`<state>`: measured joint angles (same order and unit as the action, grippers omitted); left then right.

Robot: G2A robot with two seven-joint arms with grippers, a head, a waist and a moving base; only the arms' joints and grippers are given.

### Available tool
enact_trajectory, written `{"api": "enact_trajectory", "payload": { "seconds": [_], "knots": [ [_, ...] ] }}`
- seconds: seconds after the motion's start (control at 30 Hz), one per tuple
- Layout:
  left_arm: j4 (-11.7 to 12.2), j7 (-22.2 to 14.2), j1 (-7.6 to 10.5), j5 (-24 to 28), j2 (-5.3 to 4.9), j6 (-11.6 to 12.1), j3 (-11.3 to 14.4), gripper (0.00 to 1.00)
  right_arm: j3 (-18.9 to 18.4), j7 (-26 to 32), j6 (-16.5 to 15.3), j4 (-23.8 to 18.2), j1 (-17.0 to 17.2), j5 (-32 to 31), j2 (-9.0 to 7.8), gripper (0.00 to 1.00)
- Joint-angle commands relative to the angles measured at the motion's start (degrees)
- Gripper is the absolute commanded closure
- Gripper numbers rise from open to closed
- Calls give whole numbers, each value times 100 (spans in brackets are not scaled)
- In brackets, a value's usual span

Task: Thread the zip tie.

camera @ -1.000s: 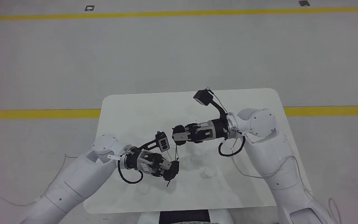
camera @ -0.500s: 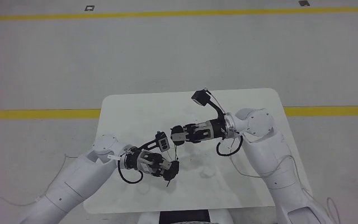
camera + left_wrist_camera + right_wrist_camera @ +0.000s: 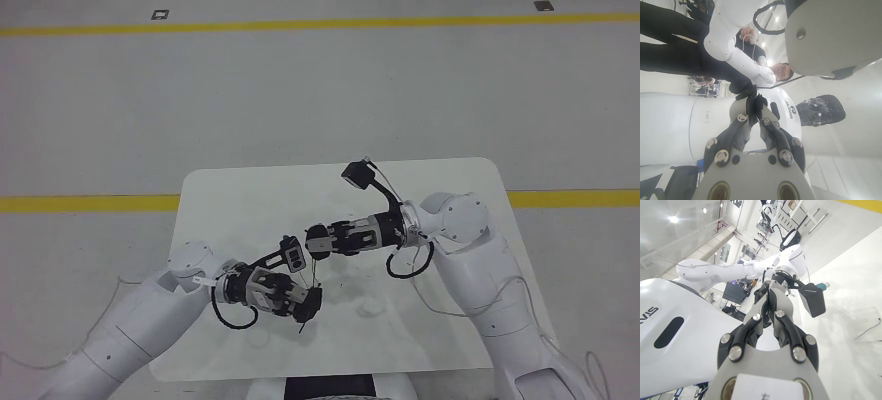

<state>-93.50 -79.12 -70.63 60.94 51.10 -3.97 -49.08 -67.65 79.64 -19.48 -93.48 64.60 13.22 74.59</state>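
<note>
Zip tie (image 3: pixel 769 300) aloft over table (image 3: pixel 450 180)

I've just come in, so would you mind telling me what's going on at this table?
The robot is working on threading a zip tie, which it holds in the air above the white table. The left gripper and the right gripper are close but apart over the middle of the table, each shut on the thin black tie. Whether the tail has entered the head yet is too small to tell.
</note>
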Motion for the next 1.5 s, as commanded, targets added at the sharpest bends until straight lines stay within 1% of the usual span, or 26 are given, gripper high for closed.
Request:
{"api": "enact_trajectory", "payload": {
  "seconds": [0.0,0.2,0.47,0.8,1.07,1.47],
  "knots": [
    [9,-46,-4,61,4,-12,-13,100,-9,0,0,-8,5,17,-17,100],
    [-33,-52,-16,185,10,-62,5,100,-47,0,0,-52,27,105,-75,100],
    [-45,-52,-6,304,7,-70,41,100,-85,0,0,-76,63,209,-144,100],
    [-114,-52,17,523,-9,-107,139,100,-115,0,0,-106,107,237,-227,100],
    [-128,-52,72,619,-39,-99,235,100,-146,0,0,-169,140,305,-286,100],
    [-125,-52,154,677,-89,-51,356,100,-96,0,0,-225,127,369,-372,100]
  ]
}}
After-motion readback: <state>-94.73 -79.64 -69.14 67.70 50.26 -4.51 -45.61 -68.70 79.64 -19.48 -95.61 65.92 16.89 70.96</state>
